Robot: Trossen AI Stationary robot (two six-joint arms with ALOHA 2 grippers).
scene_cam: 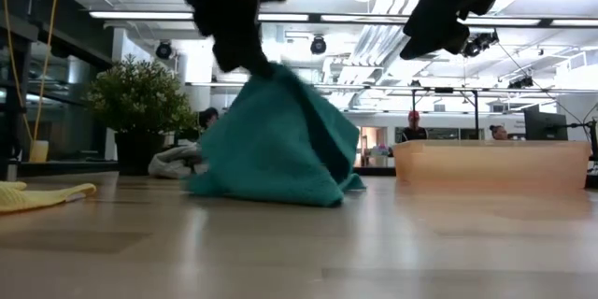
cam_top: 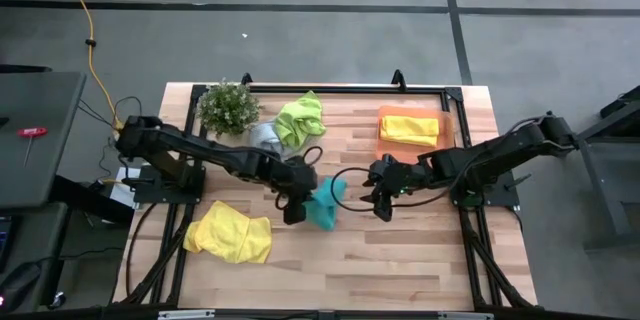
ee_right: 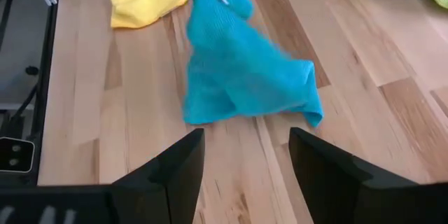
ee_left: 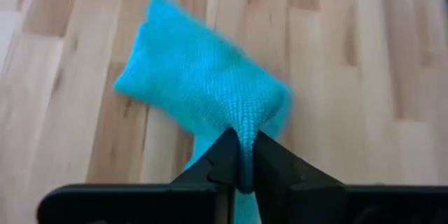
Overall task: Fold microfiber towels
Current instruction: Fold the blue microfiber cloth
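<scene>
The left gripper [ee_left: 241, 171] pinches the teal towel [cam_top: 324, 207] at mid-frame, one edge lifted; the right gripper [cam_top: 383, 203], jaws spread, hovers beside it. One yellow towel [cam_top: 409, 128] lies folded on the orange tray [cam_top: 448, 132]; the others look unfolded.

From up top I get even, bright light on the table [cam_top: 400, 250], with faint shadows only. Level with the wood, ceiling strip lights [scene_cam: 149, 15] glare white and wash out the room behind. The teal towel [scene_cam: 276, 140] smears with motion blur just under my left gripper [ee_left: 241, 164]; both grippers overhead are dark silhouettes, soft and out of focus.
</scene>
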